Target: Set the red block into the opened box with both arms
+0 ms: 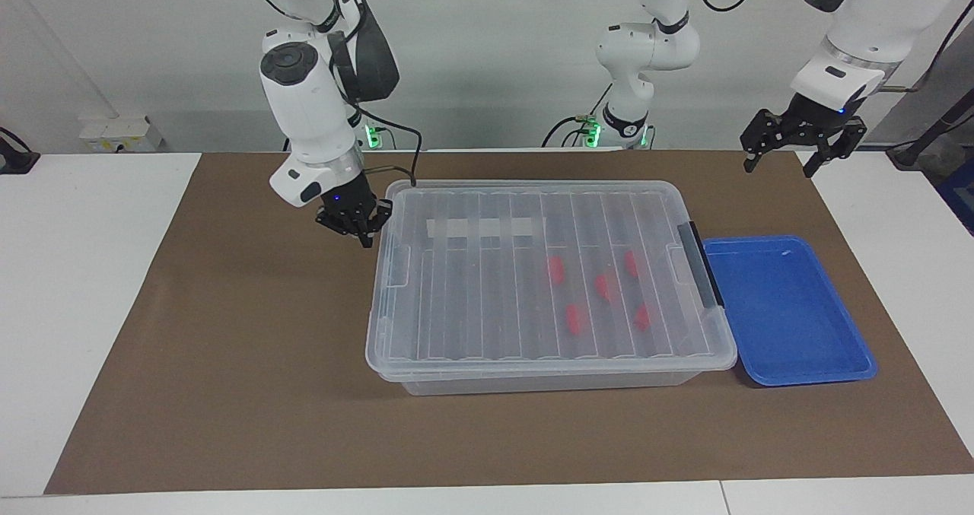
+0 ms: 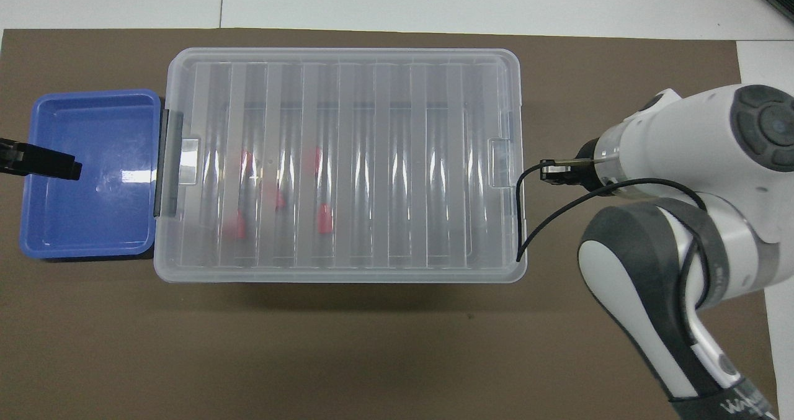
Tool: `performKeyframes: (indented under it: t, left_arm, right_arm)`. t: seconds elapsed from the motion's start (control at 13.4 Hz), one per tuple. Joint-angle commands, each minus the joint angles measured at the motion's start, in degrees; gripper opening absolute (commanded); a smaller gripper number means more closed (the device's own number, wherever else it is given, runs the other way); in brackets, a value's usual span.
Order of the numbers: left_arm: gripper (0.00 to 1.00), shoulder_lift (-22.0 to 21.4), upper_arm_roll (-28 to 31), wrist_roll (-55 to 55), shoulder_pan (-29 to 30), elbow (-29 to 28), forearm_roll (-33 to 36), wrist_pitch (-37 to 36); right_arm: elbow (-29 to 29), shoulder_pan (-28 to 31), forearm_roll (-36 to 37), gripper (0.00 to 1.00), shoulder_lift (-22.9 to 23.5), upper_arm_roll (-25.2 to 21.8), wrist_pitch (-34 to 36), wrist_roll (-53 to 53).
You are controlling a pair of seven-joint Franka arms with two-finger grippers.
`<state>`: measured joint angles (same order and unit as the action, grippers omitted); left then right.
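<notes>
The box (image 1: 487, 302) is a clear bin whose ribbed lid lies flat on it. Several red blocks (image 1: 574, 319) show through the lid inside, at the left arm's end. In the overhead view the box (image 2: 372, 97) holds the same red blocks (image 2: 322, 218). My right gripper (image 1: 364, 240) hangs just off the box's end toward the right arm, fingertips together, holding nothing and clear of the lid. It also shows from above, the right gripper (image 2: 549, 170) beside the box's short end. My left gripper (image 1: 778, 166) stands open and empty, high up by the blue tray.
A shallow blue tray (image 1: 784, 309) lies against the box's latched end, toward the left arm. A black latch (image 1: 698, 260) sits on that end. A thin cable (image 2: 521, 221) from the right wrist droops over the box's edge. A third arm (image 1: 643, 51) stands at the back.
</notes>
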<state>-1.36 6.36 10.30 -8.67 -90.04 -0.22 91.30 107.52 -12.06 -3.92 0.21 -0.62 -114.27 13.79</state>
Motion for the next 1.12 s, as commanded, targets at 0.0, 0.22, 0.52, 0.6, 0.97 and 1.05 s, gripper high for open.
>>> performKeyframes:
  t: [0.0, 0.22, 0.52, 0.6, 0.97, 1.05]
  left_arm:
    - [1.00, -3.1, 1.1, -0.4, -1.1, -4.9, -0.7, 1.2]
    - [1.00, -3.3, 1.2, -0.7, -1.1, -5.4, -0.7, 2.0]
    - [1.00, -3.3, 1.3, -0.6, -0.9, -5.4, -0.7, 1.7]
    - [1.00, -3.3, 1.3, -0.6, -0.8, -5.4, -0.7, 1.7]
    - [1.00, -3.3, 1.3, -0.6, -0.7, -5.3, -0.7, 1.7]
    - [1.00, -3.3, 1.3, -0.6, -0.7, -5.4, -0.7, 1.7]
  right_arm:
    - [0.8, 4.6, -0.3, 1.00, -3.3, 0.4, 1.4, 0.4]
    - [-2.6, 8.6, -0.2, 1.00, -4.1, 0.1, 7.0, 0.3]
    - [-8.6, 11.0, 3.9, 1.00, -3.9, 0.4, 13.6, -0.1]
    - [-10.8, 11.1, 4.2, 1.00, -3.6, 0.4, 16.0, -0.3]
    - [-18.6, 11.1, 4.4, 1.00, -2.1, 0.4, 24.7, -0.4]
    - [-19.4, 11.1, 4.4, 1.00, -2.1, 0.4, 26.1, -0.5]
